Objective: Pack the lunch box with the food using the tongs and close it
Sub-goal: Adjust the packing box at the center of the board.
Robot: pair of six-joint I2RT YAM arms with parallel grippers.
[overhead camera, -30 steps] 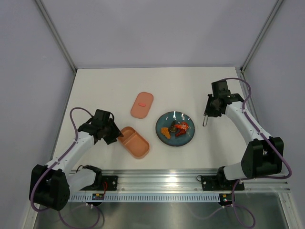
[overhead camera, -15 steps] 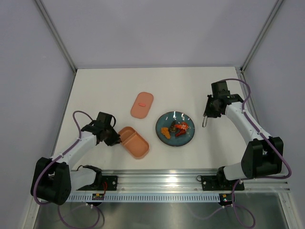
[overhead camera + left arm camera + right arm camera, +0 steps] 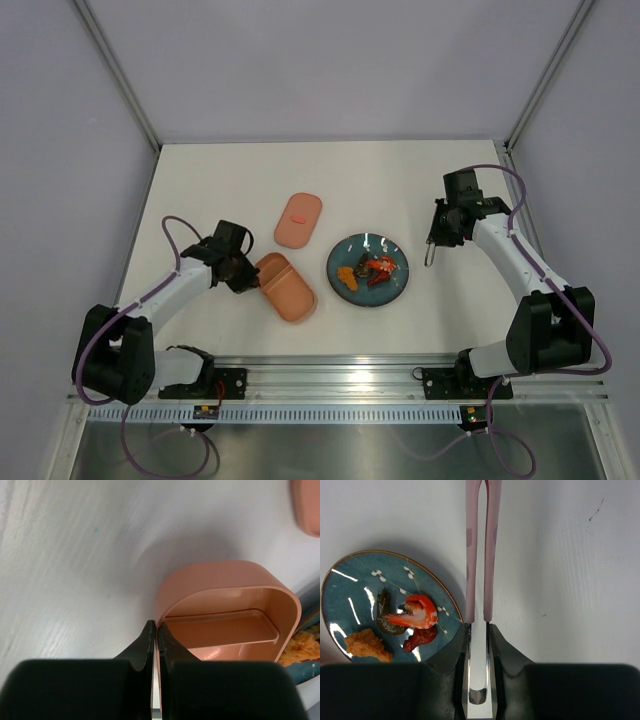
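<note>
The salmon-pink lunch box [image 3: 287,290] lies open, left of the teal plate [image 3: 392,287]. My left gripper [image 3: 247,274] is shut on the box's left end wall, one finger inside and one outside; in the left wrist view the gripper [image 3: 155,630] pinches the thin rim of the box [image 3: 225,587]. The lid [image 3: 298,219] lies apart, farther back. Orange, red and dark food [image 3: 368,270] sits on the plate. My right gripper [image 3: 438,232] is shut on the tongs [image 3: 430,256]; their pink arms [image 3: 479,555] point away from the gripper [image 3: 478,627], right of the food [image 3: 415,612].
The plate [image 3: 350,582] lies just left of the tongs' tips, with an orange piece [image 3: 367,646] at its near edge. In the left wrist view the lid's corner [image 3: 307,505] shows at top right and the plate's edge [image 3: 306,625] just past the box.
My left gripper has closed on the box's end wall and moved slightly right. The box has swung to a steeper angle. The right arm and tongs have not moved.
</note>
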